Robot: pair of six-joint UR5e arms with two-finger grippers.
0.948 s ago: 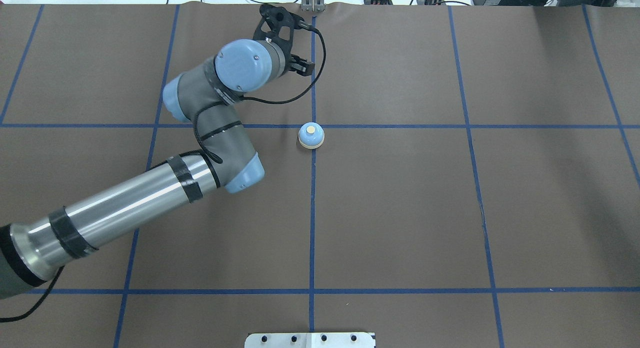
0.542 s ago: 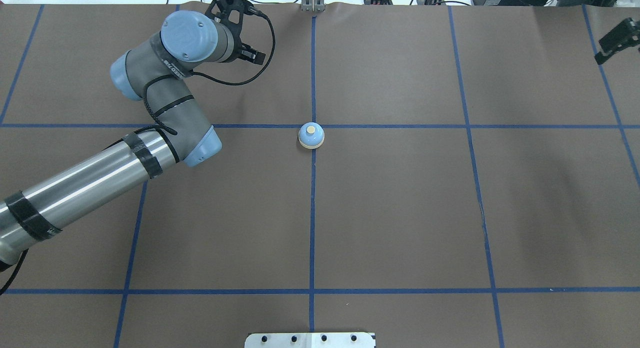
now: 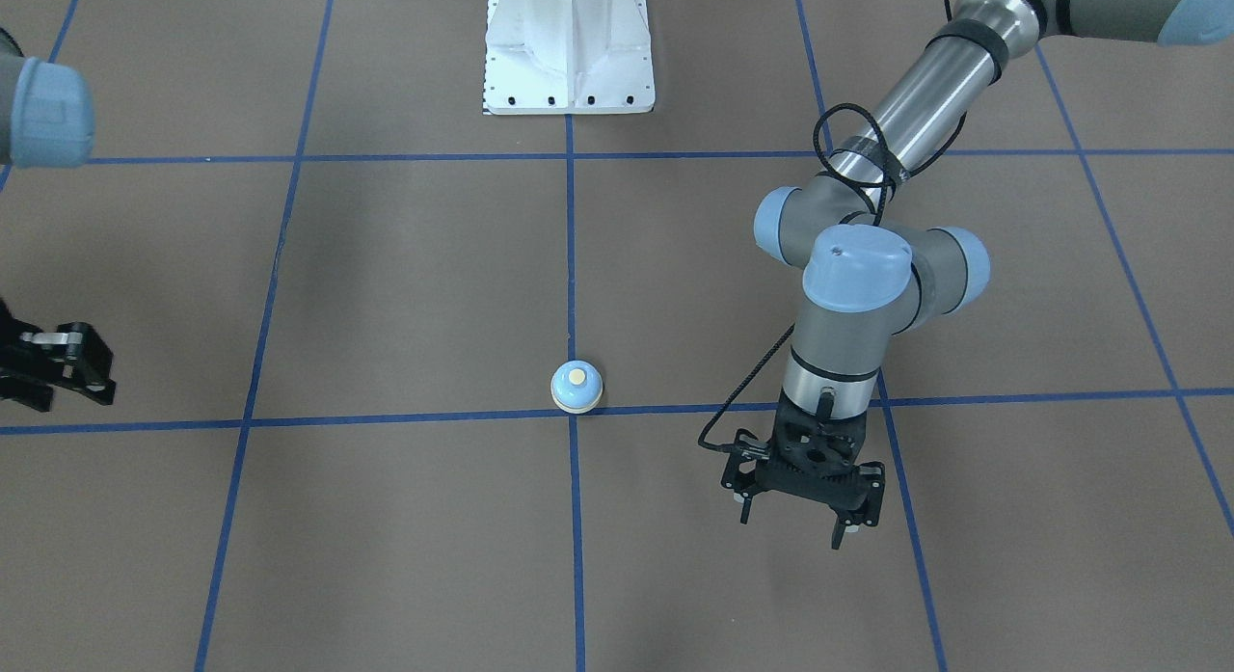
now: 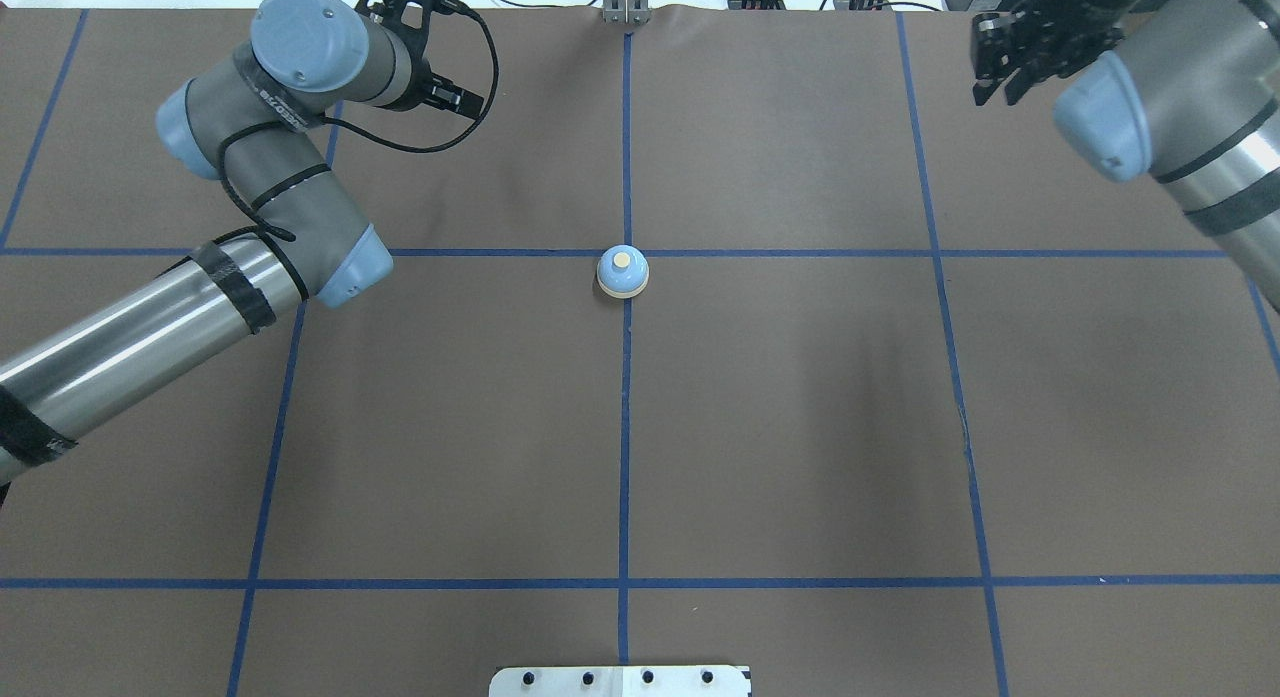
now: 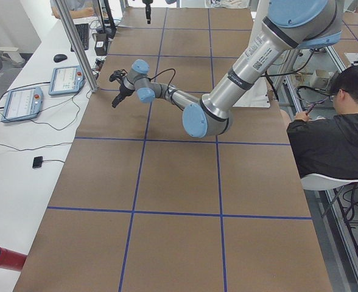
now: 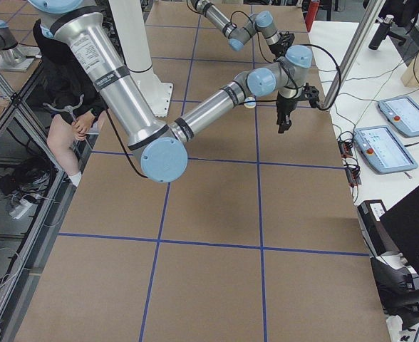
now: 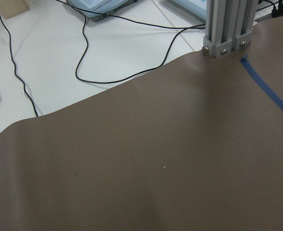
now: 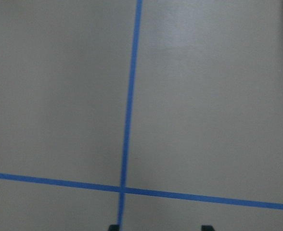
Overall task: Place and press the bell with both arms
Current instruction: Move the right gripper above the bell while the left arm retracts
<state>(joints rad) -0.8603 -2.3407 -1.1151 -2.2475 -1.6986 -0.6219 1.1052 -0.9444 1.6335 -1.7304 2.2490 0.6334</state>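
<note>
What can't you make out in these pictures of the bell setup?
Small light-blue dome bell: hidden behind the grey-and-silver left arm in the exterior left view; outside both wrist views.
Black right gripper: cut by the left edge in the front-facing view.
Black left gripper: mostly under that arm overhead.

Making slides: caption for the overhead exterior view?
Bell at the central tape crossing; left gripper and right gripper hover clear, near the table's far edge.

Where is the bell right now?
In the overhead view the bell sits mid-table on the centre blue tape line, just on the robot's side of the far crossing.
</note>
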